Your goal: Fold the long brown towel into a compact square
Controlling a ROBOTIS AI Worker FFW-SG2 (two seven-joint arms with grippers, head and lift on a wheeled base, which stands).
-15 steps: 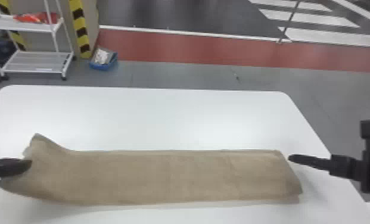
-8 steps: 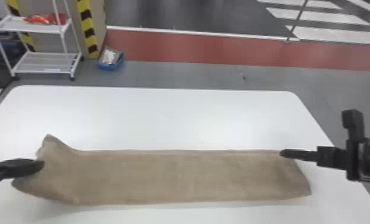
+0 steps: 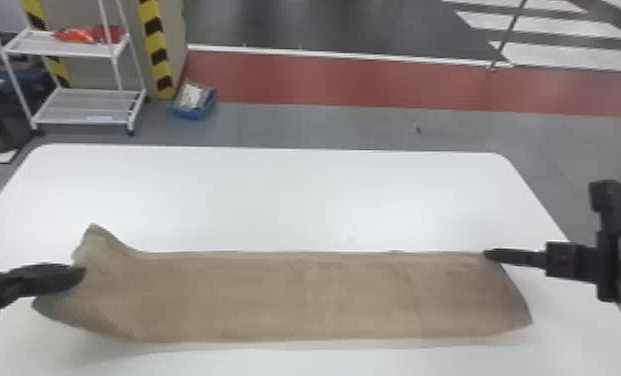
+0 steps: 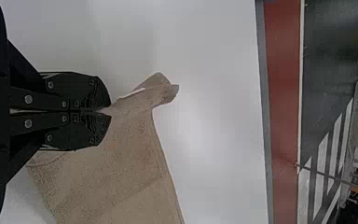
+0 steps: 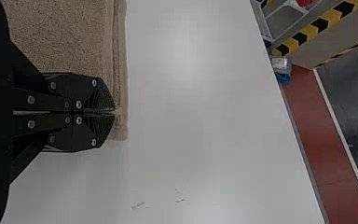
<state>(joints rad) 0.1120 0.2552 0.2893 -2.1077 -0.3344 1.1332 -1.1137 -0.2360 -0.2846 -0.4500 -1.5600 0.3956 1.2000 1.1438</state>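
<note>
Landmark: white table, with rounded far corners.
Long brown towel: stretched left to right across the table's nearer half, roughly along its far edge's direction, apart from that edge.
Towel's left end: above the table's left part, rumpled, its far corner standing up in a peak.
Towel's right end: at the table's right part, its short side slanting.
Left gripper: over the table's left part, fingers pressed together on a pinch of the towel's left end.
Right gripper: over the table's right part, fingers clenched on the hem at the towel's far right corner.
White shelf rack: on the floor beyond the table's far left corner, a red-orange item on its upper shelf.
Black-and-yellow striped post: beyond the table, toward its left.
Blue bin: on the floor beyond the table's far edge, left of its middle.
Red floor strip: beyond the table's far edge.
</note>
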